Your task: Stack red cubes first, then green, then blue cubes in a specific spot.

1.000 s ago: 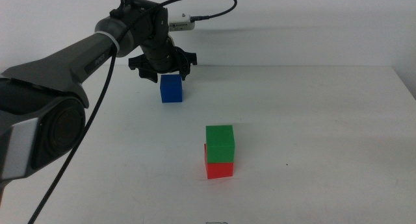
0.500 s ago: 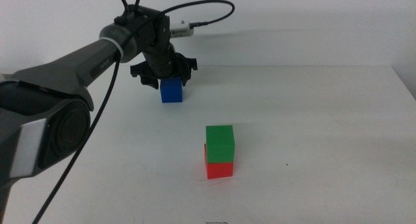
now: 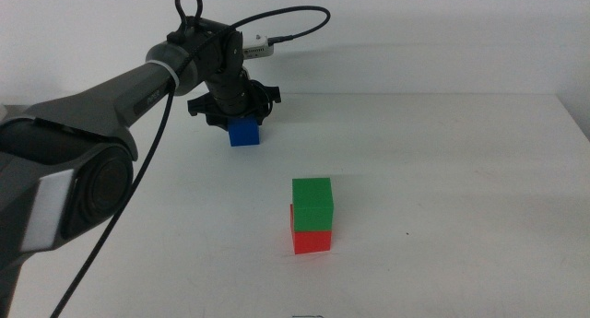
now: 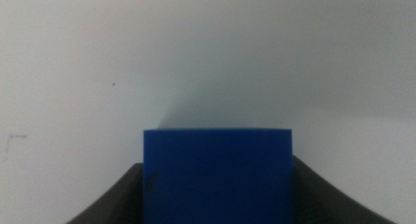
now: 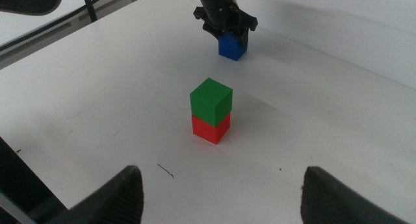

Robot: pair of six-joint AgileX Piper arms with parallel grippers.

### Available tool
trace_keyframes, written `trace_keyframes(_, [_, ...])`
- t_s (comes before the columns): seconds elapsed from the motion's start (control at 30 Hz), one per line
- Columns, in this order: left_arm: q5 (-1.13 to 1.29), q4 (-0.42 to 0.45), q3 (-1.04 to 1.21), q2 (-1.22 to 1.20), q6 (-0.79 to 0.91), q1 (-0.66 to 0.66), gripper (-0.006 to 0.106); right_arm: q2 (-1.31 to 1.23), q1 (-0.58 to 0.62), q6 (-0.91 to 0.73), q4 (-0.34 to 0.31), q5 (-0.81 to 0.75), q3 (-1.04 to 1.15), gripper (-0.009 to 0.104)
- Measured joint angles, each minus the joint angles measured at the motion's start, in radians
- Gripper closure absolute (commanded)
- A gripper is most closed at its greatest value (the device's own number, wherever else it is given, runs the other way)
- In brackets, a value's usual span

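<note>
Left arm reaches in from the left across the counter [image 3: 442,152], wrist bent downward, its left end effector [image 3: 241,123] lowered over the blue cube [image 3: 244,133]. In the left wrist view the blue cube [image 4: 218,175] fills the gap between the two dark jaws, which sit against its two sides; whether they press on it cannot be told. The cube rests on the counter, directly beneath the end effector. The green cube [image 3: 312,204] sits on the red cube [image 3: 312,239], nearly square on it, well apart from the left end effector, toward the camera and to its right. Open white counter lies between the stack and the blue cube, and all around the stack. The right end effector [image 5: 221,191] waits high above the counter, away from the stack, jaws spread wide. Compared with one second ago, the left end effector has descended from above the blue cube to around it; the stack is unchanged.
</note>
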Motion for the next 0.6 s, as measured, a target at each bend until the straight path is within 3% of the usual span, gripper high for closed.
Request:
trace_keyframes(0.13, [0.047,0.002,0.000,-0.027,-0.001,0.000,0.097,0.000,0.000,0.000,0.000,0.000,0.000,0.033])
trace_keyframes(0.33, [0.084,0.070,0.058,-0.156,-0.039,-0.009,0.099,0.000,0.000,0.000,0.000,0.000,0.000,0.033])
trace_keyframes(0.6, [0.006,0.104,0.458,-0.499,-0.105,-0.051,0.099,0.000,0.000,0.000,0.000,0.000,0.000,0.033])
